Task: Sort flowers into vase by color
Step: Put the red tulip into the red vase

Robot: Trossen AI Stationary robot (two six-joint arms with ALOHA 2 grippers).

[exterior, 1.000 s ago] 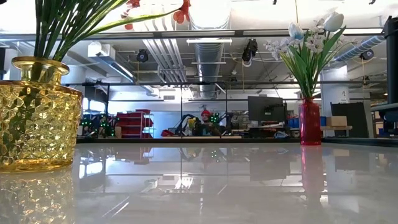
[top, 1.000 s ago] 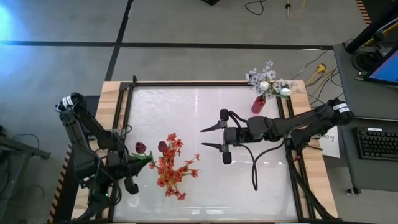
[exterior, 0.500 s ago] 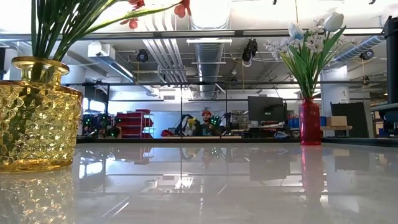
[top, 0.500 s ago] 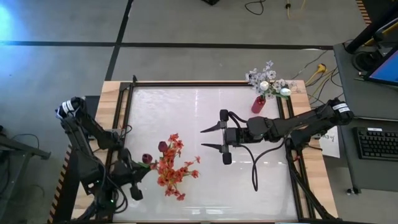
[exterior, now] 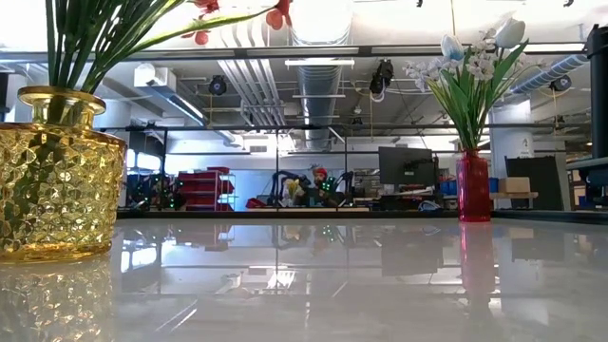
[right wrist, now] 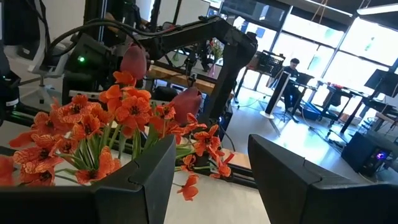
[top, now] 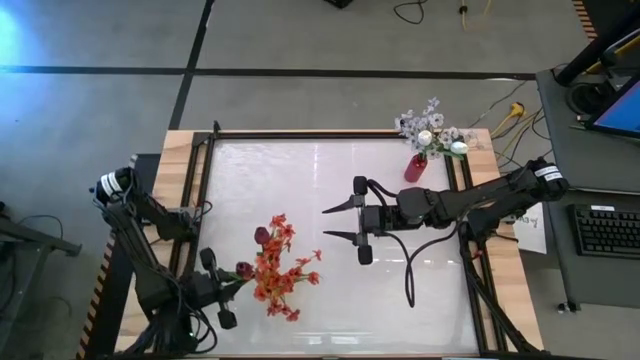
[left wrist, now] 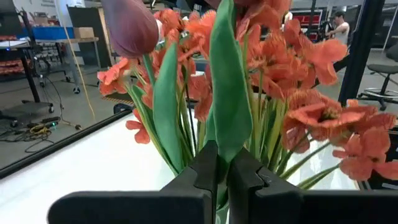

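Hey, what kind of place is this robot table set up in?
Most likely a robotics lab or workshop: exposed ceiling ducts, red tool cabinets and monitors behind the table, plus a keyboard beside it.

The scene is brightly and evenly lit from overhead, and a broad pale glare is thrown across the glossy white table (top: pixel 330 200), which mirrors the room in the low view. The ceiling lights are blown out there. The nearest orange blossoms (left wrist: pixel 292 56) are rendered soft in the left wrist view.
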